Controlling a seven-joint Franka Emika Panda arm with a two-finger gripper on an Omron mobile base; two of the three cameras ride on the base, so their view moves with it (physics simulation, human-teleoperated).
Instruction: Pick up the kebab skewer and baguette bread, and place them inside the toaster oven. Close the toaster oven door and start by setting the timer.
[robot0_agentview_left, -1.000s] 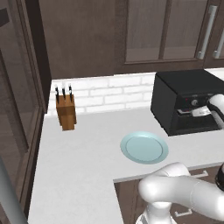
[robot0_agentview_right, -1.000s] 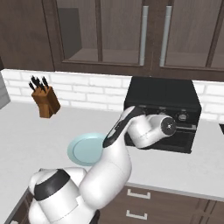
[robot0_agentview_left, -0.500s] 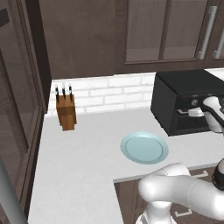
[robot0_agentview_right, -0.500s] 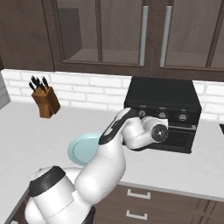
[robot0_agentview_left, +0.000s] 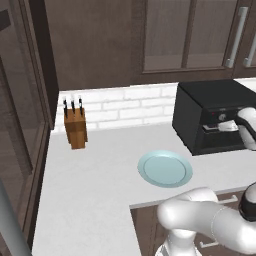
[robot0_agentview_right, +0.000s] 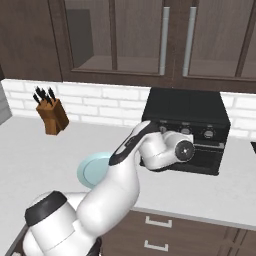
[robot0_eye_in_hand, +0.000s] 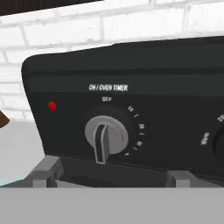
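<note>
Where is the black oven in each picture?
Left base view: the oven is at the right, on the counter, right of the plate.
Right base view: the oven is right of centre, behind the arm.
Hand view: the oven's knob panel is close up, across the picture.
Shared landmark: the white brick wall behind it.

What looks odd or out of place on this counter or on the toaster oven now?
Nothing stands out. The toaster oven sits square on the counter with its door shut, the pale plate lies flat, and the knife block stands upright by the wall. The timer knob points down, and a red light glows beside it.
</note>
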